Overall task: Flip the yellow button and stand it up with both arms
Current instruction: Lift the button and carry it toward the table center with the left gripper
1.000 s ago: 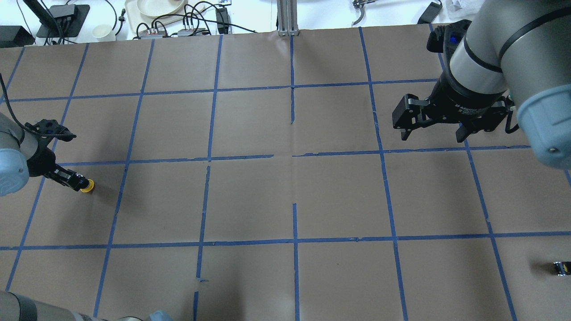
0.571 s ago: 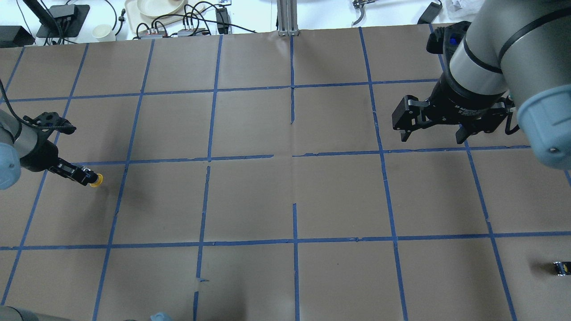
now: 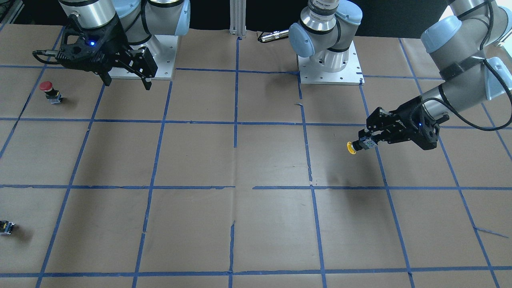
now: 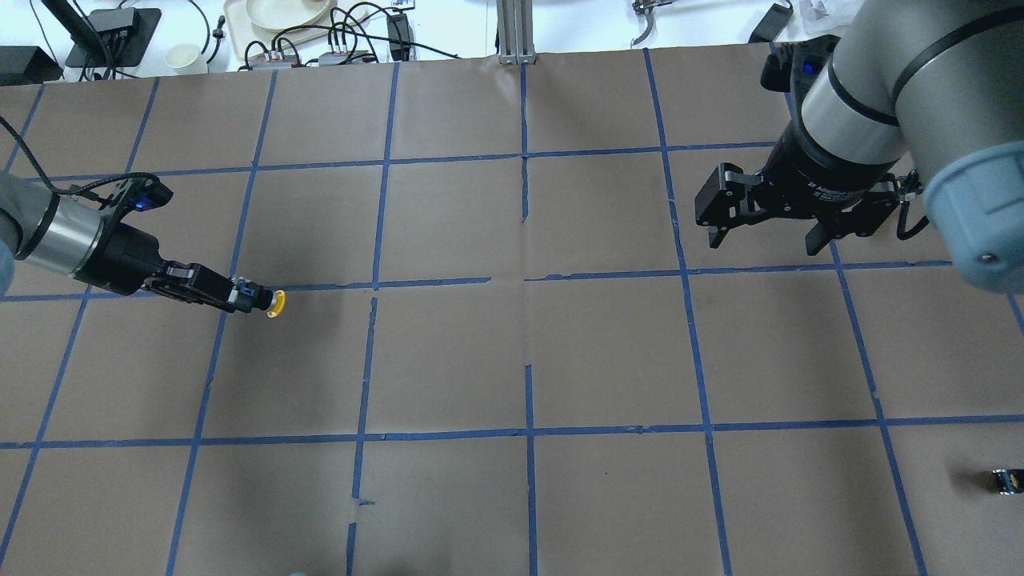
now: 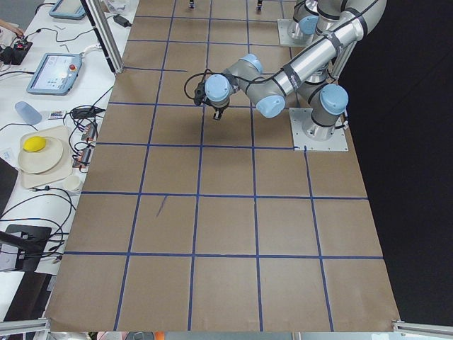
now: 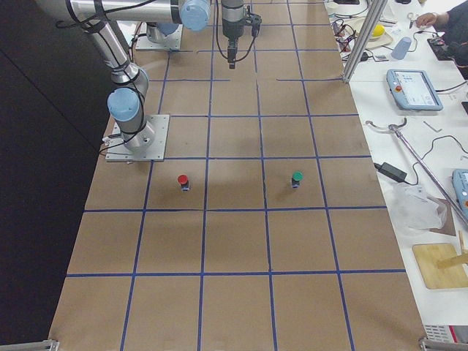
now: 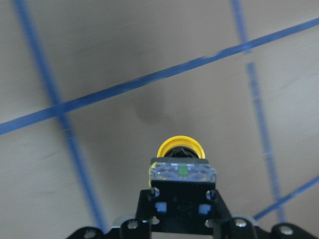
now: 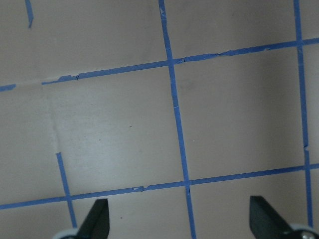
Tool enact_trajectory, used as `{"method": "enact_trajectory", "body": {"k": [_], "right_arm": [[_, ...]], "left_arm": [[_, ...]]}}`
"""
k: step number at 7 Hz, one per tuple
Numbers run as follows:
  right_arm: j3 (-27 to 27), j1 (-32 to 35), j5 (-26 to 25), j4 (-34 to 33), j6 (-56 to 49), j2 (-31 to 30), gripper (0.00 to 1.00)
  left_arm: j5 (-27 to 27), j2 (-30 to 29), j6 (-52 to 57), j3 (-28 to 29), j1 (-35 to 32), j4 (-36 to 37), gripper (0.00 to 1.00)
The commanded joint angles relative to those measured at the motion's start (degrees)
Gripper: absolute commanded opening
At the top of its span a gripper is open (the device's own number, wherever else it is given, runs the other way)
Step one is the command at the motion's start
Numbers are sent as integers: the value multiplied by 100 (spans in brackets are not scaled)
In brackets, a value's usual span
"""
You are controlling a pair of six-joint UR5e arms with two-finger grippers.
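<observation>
At nine o'clock in the left side view, off the table [image 5: 226, 234], a pale tray [image 5: 35, 177] held a plate [image 5: 53, 152] with a yellow lump [image 5: 34, 144] on it; brown paper [image 4: 448, 352] gridded in blue tape [image 4: 448, 434] covered the table; overhead, at nine o'clock, the left gripper [image 4: 240, 296] clamped the yellow button [image 4: 270, 303] by its block above the paper, cap toward three o'clock; at two o'clock the right gripper [image 4: 766, 238] stood with jaws wide, empty; a small dark block [image 4: 1004, 480] lay at four o'clock.

Silver-grey arms [image 3: 440, 94] with light-blue joint caps [image 3: 440, 30], black grippers [image 4: 766, 240], thin black cables [image 3: 476, 128], seemingly white wrist lettering [image 4: 840, 190]
</observation>
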Motion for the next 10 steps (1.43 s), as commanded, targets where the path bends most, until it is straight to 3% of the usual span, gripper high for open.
{"method": "enact_trajectory", "body": {"k": [1, 5, 7, 10], "right_arm": [[-143, -89, 741, 117, 1814, 28, 100], [-733, -133, 2628, 143, 5016, 713, 100], [-699, -133, 2756, 221, 5472, 670, 100], [-716, -89, 2948, 670, 5594, 608, 100]], "left_arm": [[-1811, 209, -70, -75, -308, -1403, 22], [-5081, 420, -657, -575, -2100, -1636, 22], [-5882, 648, -939, -585, -2481, -1574, 21], [-5949, 561, -966, -585, -2482, -1556, 21]]}}
